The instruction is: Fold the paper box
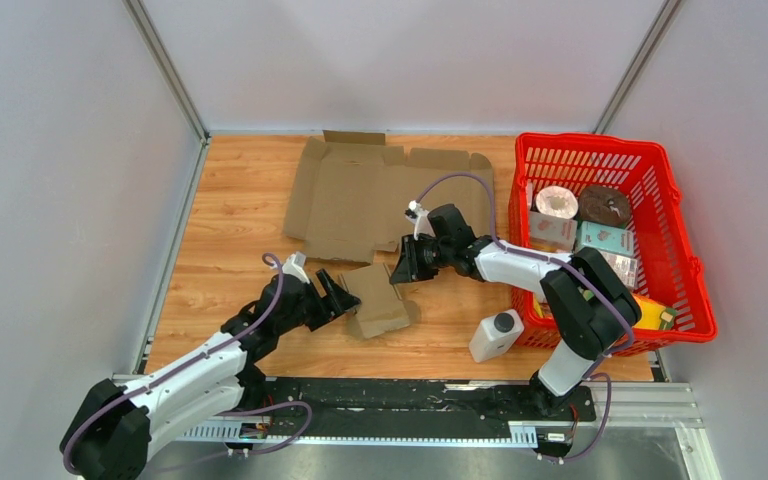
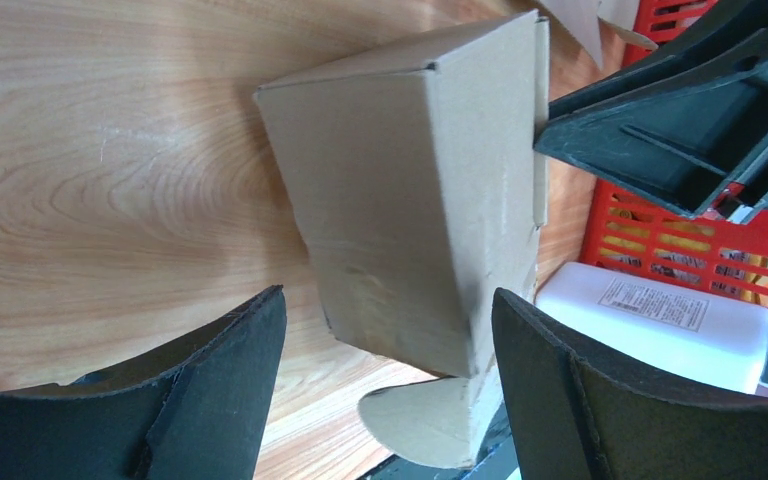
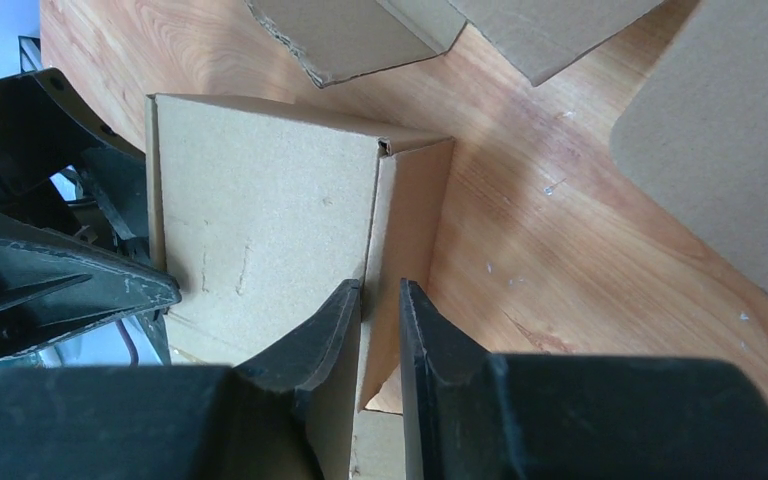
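A small brown box (image 1: 380,302), partly folded, sits near the front of a wooden table (image 1: 230,220), between two robot arms. The right gripper (image 3: 380,305) reaches in from the far right and is clamped on one thin upright wall of the box, close to a corner crease. Its fingers (image 3: 325,335) press the cardboard from both sides. This grip looks meant to steady the box and hold that wall upright while other panels are brought in.

The left gripper (image 2: 388,300) faces the box from the near left. Its jaws are spread wide, one to each side of the box's end, and they grasp nothing. It seems lined up to brace the box or push a flap, and a rounded tab sticks out at the end nearest it.

Just behind the box lies a large flat cardboard sheet (image 1: 360,200), its near edge close to the right gripper. To the right, a white bottle (image 1: 495,335) sits near the box, with a red basket (image 1: 590,158) of goods beyond it. The right side looks tightest for moving. Bare wood to the left gives the most room.
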You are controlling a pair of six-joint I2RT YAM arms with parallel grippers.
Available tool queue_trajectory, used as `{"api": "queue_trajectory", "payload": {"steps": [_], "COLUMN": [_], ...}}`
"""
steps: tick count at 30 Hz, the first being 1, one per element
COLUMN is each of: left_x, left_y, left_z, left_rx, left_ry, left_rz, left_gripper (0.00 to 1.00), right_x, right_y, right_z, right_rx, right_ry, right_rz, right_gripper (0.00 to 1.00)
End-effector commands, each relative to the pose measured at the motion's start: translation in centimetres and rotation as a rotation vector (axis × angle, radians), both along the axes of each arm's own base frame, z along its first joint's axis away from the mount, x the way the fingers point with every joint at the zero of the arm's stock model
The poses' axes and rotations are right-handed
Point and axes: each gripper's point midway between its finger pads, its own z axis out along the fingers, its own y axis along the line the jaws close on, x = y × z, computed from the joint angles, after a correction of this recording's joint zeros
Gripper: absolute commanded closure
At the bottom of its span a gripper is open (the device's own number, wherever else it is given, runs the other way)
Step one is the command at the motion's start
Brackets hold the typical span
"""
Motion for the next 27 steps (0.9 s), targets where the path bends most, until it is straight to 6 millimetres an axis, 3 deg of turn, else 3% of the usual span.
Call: {"api": "queue_trajectory", "payload": {"steps": [1, 19, 23, 26, 27], "left_x": [0.6, 2.6, 2.6, 2.3, 2.2], "left_y": [-0.9, -3.3, -3.1, -2.8, -2.7], "left_z": [1.3, 2.8, 2.6, 2.3, 2.2], "left_rx": [-0.052, -0.178, -0.183, -0.208, -0.213], "left_ry": [0.002, -0.092, -0.082, -0.052, -0.04], "left_rz": [0.004, 0.006, 0.028, 0.063, 0.068], "left_gripper": [0.17, 0.17, 0.26, 0.35, 0.37], "right_x": [0.7, 0.7, 0.8, 1.0, 0.9], "right_y": [-1.0, -0.8, -0.7, -0.9, -1.2], "right_z": [-0.3, -0.3, 0.0, 0.4, 1.0], "right_rx": [-0.015, 0.005, 0.009, -0.002, -0.013], "right_ry": [-0.021, -0.012, -0.016, -0.037, -0.059], "right_rz": [-0.043, -0.041, -0.042, -0.051, -0.049], "right_gripper": [0.78, 0.77, 0.75, 0.64, 0.55]}}
